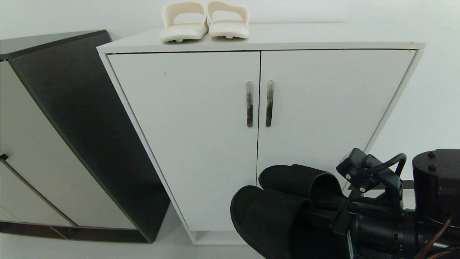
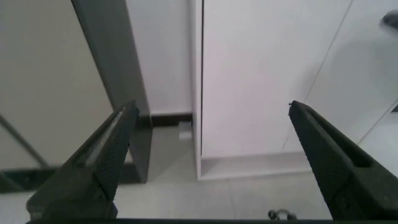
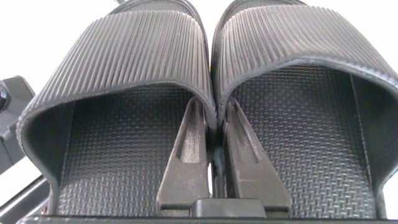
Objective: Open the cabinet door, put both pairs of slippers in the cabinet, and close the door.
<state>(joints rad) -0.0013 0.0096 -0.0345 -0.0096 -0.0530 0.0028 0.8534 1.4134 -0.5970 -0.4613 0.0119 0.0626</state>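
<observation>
Black slippers (image 1: 287,205): one pair, held side by side off the floor, in front of the lower part of the right door (image 1: 330,108).
Right tool (image 3: 213,109): pressed onto the pair's two inner side walls, pinching them together.
Left tool (image 2: 211,106): fingers spread wide with nothing between them, back from the cabinet, pointing toward its bottom left corner.
Cream slippers (image 1: 204,21): one pair, lying side by side on top of the white cabinet (image 1: 305,36), toward its left.
Doors: left door (image 1: 187,136) and right door, both shut, meeting at the middle.
Handles (image 1: 249,104): two upright bars, one on each door, just beside each other.
Done, as I judge it: one pair is in hand, nothing more.
Left to do: open a door, put both pairs inside, close it.
Count: four slippers in two pairs, two doors, two handles, two tools.
</observation>
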